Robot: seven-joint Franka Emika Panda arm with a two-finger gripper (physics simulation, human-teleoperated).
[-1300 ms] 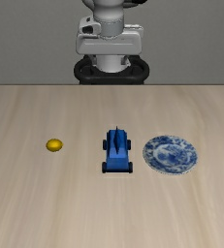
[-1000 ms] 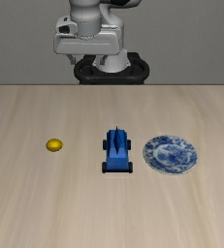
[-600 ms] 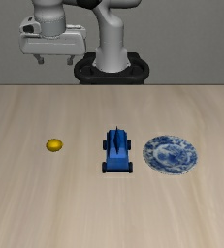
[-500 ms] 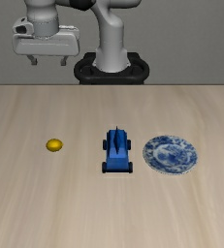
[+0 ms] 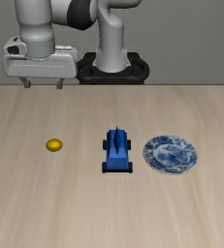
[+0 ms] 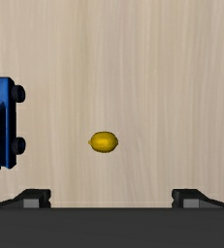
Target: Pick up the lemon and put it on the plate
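Two jaws hover spread wide above the lemon (image 6: 104, 142), centred to straddle it, while the plate (image 5: 170, 154) waits beyond the blue car (image 5: 116, 152).

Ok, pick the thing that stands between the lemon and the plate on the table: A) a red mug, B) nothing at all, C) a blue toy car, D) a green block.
C: in the exterior view the blue toy car stands between the lemon and the plate.
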